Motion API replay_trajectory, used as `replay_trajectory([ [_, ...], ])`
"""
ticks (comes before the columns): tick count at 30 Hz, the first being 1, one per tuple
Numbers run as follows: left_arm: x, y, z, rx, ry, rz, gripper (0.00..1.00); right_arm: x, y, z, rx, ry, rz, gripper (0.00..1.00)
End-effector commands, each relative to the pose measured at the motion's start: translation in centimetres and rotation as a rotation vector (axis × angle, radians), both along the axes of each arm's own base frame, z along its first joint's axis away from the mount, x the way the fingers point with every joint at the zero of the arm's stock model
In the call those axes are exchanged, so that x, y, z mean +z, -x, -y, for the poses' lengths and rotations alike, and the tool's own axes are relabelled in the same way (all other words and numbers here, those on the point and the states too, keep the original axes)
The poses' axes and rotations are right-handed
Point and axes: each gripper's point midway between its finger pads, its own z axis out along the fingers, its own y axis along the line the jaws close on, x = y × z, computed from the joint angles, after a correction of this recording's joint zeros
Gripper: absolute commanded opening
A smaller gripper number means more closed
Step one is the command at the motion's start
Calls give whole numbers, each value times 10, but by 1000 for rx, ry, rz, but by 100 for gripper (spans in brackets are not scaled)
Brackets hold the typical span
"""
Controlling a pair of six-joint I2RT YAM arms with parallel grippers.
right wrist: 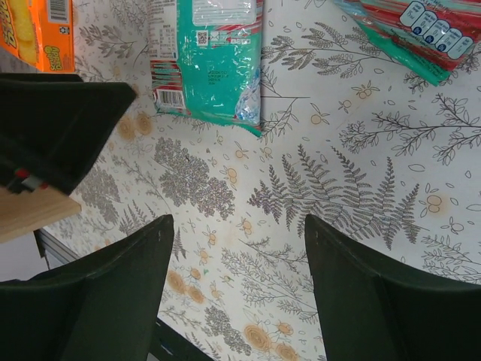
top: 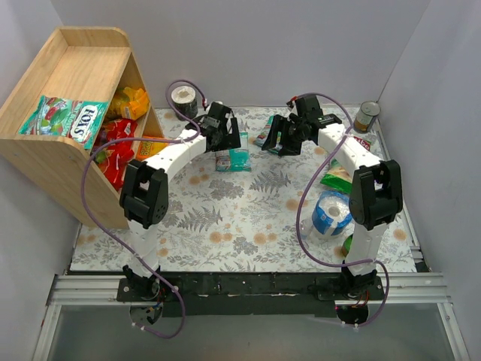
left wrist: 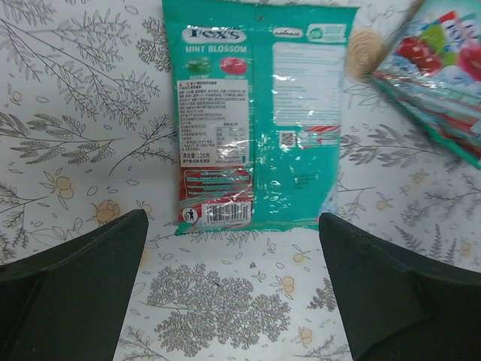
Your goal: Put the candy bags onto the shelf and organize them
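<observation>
Mint candy bag [left wrist: 259, 120] lies flat on the table [left wrist: 75, 113], so my left gripper [left wrist: 231, 248] hangs right over it, wide open, ready to grab it for the shelf [top: 52, 162], while my right gripper [right wrist: 237, 226] hangs open and empty nearby

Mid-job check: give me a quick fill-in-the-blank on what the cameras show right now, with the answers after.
1. The teal candy bag below the left gripper reads MINT ____.
2. That bag lies flat on the ____, not on the shelf.
3. The right gripper has its fingers ____, gripping nothing.
4. In the top view the shelf stands at the ____ side of the table.

Missing words: BLOSSOM; table; open; left.
</observation>
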Motion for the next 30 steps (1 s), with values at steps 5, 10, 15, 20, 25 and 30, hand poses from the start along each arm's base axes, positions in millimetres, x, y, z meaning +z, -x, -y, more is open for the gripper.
replay_trajectory([
  [5, -50, -10, -24, 99, 58, -81, 98, 21, 0, 9, -16, -26, 49, 77],
  [10, -69, -19, -37, 115, 130, -103, 96, 20, 2, 13, -15, -28, 43, 76],
  [15, -66, -33, -24, 60, 213, -70, 94, 18, 2, 16, -12, -21, 40, 76],
  [20, -77, -37, -7, 26, 288, -99, 84, 18, 3, 15, -3, -34, 37, 75],
  [25, -96, -33, -4, 36, 301, -149, 63, 10, 1, 11, 16, -42, 11, 74],
  [30, -101, -29, -5, 51, 315, -175, 31, 0, 0, 5, 30, -51, 1, 72],
])
